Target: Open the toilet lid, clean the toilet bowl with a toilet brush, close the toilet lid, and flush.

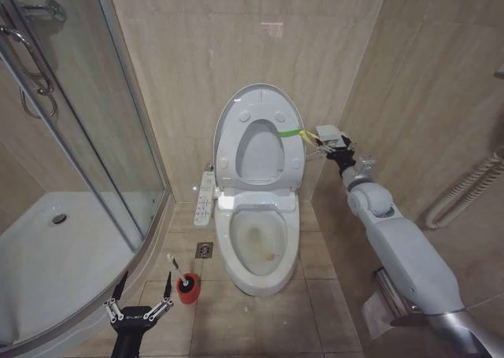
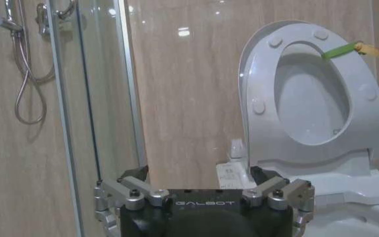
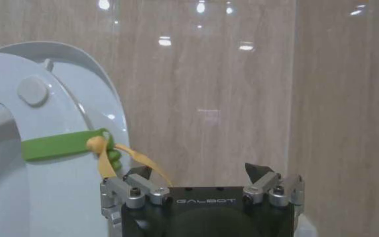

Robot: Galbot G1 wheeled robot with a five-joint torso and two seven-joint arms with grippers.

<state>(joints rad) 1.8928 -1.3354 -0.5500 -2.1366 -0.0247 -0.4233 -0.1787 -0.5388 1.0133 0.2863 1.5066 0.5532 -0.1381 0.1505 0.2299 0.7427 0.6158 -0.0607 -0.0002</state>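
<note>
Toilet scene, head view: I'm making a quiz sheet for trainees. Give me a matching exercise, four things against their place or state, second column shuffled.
Things:
1. toilet lid
2. toilet brush
3. left gripper
4. right gripper

Places or states:
A. standing in the red cup on the floor
B. beside the raised lid's edge, at the green-yellow strap
C. raised upright against the wall
D. open, low near the shower glass, beside the red cup

Pairs: 1-C, 2-A, 3-D, 4-B
</note>
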